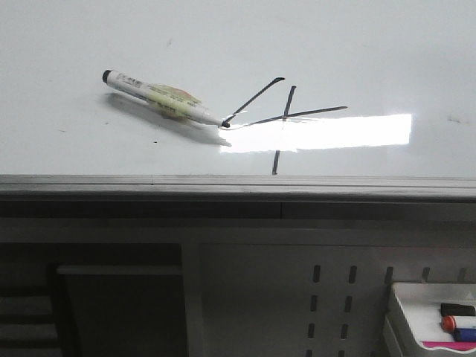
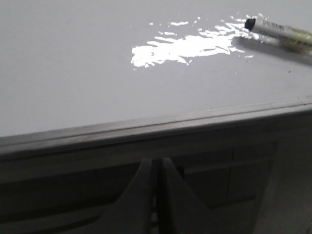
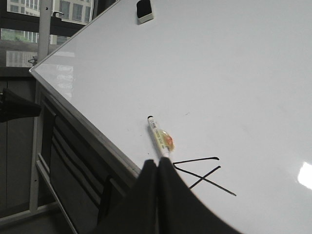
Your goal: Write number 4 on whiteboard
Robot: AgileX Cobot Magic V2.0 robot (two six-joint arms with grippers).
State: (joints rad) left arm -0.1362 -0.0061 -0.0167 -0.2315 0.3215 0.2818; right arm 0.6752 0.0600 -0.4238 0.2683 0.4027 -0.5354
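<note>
The whiteboard (image 1: 238, 44) lies flat with the number 4 (image 1: 286, 115) drawn on it in thin black strokes. A white marker (image 1: 160, 97) with a yellow label rests on the board, its uncapped tip at the left corner of the 4. Neither gripper shows in the front view. In the left wrist view my left gripper (image 2: 156, 161) is shut and empty, below the whiteboard (image 2: 73, 73) edge, far from the marker (image 2: 282, 34). My right gripper (image 3: 157, 162) is shut and empty, its fingers hiding the tip of the marker (image 3: 160, 136) beside the number 4 (image 3: 202, 173).
A grey metal strip (image 1: 238, 182) runs along the board's near edge. A small white tray (image 1: 405, 312) with coloured markers (image 1: 457, 320) sits lower right. A black eraser (image 3: 145, 10) lies at the far end of the whiteboard (image 3: 219, 73). Bright glare (image 1: 320, 134) crosses the 4.
</note>
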